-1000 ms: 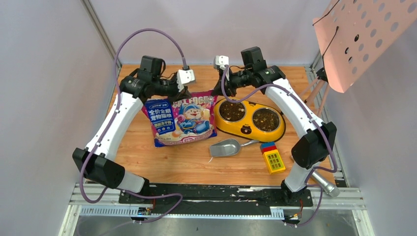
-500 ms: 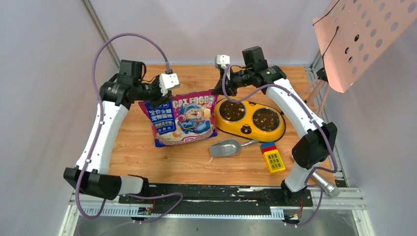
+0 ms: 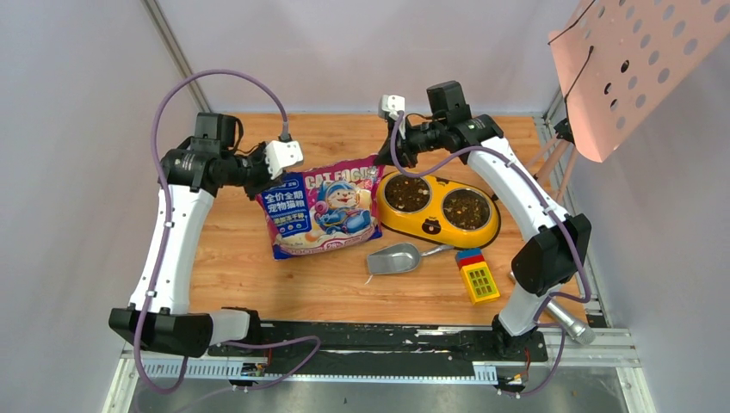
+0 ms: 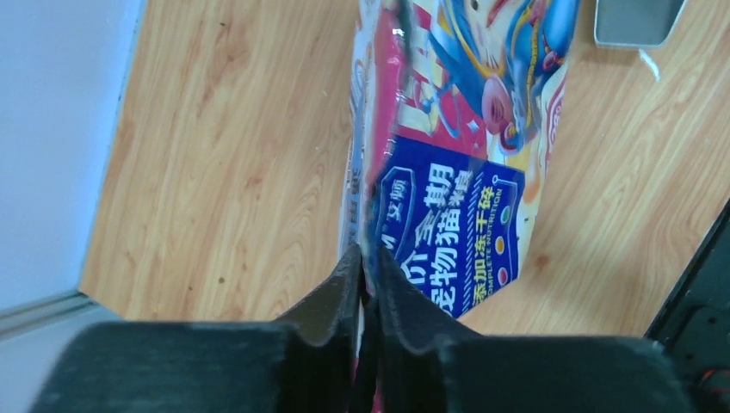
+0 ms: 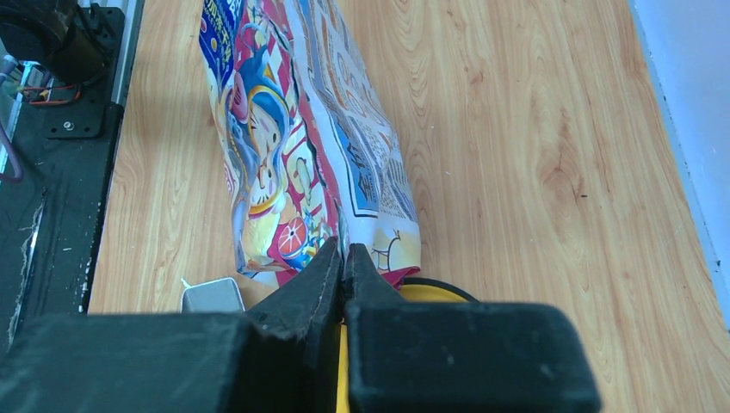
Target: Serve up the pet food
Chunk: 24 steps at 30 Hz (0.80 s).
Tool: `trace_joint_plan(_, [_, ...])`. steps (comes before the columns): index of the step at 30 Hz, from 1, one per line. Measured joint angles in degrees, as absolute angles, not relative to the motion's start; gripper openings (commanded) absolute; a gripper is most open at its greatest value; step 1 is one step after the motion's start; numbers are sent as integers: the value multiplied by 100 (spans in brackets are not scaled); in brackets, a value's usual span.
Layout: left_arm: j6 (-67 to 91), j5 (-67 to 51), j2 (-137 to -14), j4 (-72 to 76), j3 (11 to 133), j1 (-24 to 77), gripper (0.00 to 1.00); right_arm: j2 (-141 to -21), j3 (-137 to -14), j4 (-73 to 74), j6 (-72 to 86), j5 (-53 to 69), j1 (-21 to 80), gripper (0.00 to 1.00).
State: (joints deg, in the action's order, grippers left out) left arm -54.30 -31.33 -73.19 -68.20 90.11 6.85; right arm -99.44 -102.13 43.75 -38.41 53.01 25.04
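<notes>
Pinching glossy bag (image 3: 325,206): right hand (image 5: 342,251); left hand (image 4: 366,262) unclear; dark kibble (image 3: 406,194) in bowls (image 3: 436,206).

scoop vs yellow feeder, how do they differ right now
The grey scoop looks empty; the yellow feeder has brown kibble in both bowls. The scoop is small with a handle; the feeder is wider, a double bowl. The scoop lies nearer the arm bases than the feeder. Both rest flat on the wooden table.
</notes>
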Motion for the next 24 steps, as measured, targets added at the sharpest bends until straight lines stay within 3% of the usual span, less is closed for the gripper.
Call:
trace_joint_plan(3, [-5677,-3146,-7275,-7006,8952,589,0,-9944,-10213,4364,-3839,5308,2495,0])
trace_joint_plan(6, [-5900,-3426,-7358,-7203,9035,381,29,-9944,-10213,4338,-3822,5400,2504,0])
trace_joint_plan(7, [-5948,-3472,-7395,-7249,9074,329,30,-9944,-10213,4340,-3824,5380,2506,0])
trace_joint_plan(8, [-5999,-3433,-7406,-7308,9100,242,21,-9944,-10213,4348,-3822,5347,2499,0])
trace_joint_plan(9, [-6045,-3369,-7402,-7365,9111,126,5,-9944,-10208,4353,-3820,5330,2486,0])
trace_joint_plan(11, [-6125,-3350,-7365,-7496,9113,-82,0,-9944,-10204,4338,-3822,5312,2482,0])
trace_joint_plan(14, [-6361,-3378,-7345,-7651,9133,-113,3,-9944,-10204,4344,-3820,5334,2484,0])
trace_joint_plan(15, [-6418,-3391,-7352,-7712,9150,-119,15,-9944,-10204,4351,-3817,5352,2484,0])
trace_joint_plan(17, [-6473,-3411,-7367,-7808,9194,-123,19,-9942,-10204,4355,-3815,5374,2484,0])
trace_joint_plan(18, [-6469,-3395,-7371,-7846,9220,-130,17,-9942,-10204,4364,-3815,5360,2484,0])
trace_joint_plan(19, [-6458,-3365,-7367,-7863,9236,-158,7,-9942,-10204,4366,-3815,5347,2480,0])
trace_joint_plan(21, [-6451,-3336,-7325,-7874,9244,-228,0,-9942,-10204,4366,-3817,5343,2471,1])
trace_joint_plan(24, [-6471,-3345,-7319,-7937,9258,-231,0,-9942,-10204,4370,-3809,5369,2471,28])
